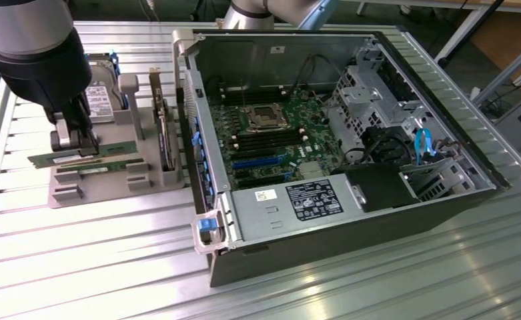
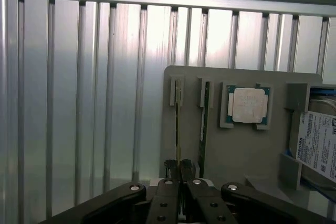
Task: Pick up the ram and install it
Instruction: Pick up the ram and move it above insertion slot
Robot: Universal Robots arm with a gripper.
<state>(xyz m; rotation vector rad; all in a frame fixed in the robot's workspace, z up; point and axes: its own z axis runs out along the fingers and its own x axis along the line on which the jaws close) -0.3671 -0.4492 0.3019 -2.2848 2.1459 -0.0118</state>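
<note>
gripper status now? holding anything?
Gripper: closed on the ram, gripped by its thin edge, over the grey holder.

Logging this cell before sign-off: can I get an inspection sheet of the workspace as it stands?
Surface: ribbed metal table.
Job's things: the ram is held above the grey holder, where a second stick stands; the computer case lies open.
Clutter: CPU chip and hard drive on the same holder.
Grippers: the gripper is shut on the ram's edge.
Cables: blue cable and black cables inside the case.
Surroundings: metal legs beyond the table.
</note>
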